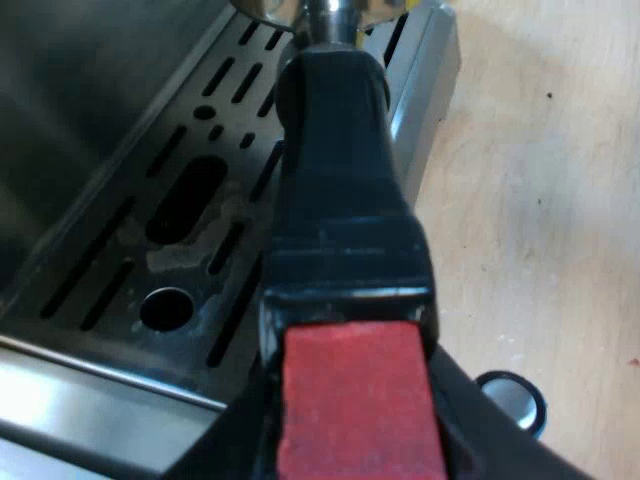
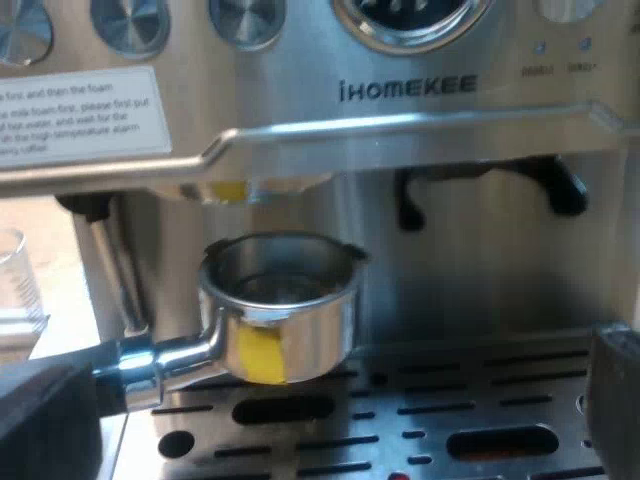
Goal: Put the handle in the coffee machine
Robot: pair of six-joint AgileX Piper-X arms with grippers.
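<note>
Holder handle (image 1: 340, 200) in closed left hand (image 1: 352, 430)

We are logging the holder (image 2: 285, 320) as polished, mirror-bright metal. Its handle (image 1: 340, 180) is reading as smooth, faintly glossy black plastic, with a matt red end (image 1: 355, 400). The drip tray (image 1: 190, 270) is showing brushed, smudged steel, and the table (image 1: 540, 200) pale matt wood.
</note>
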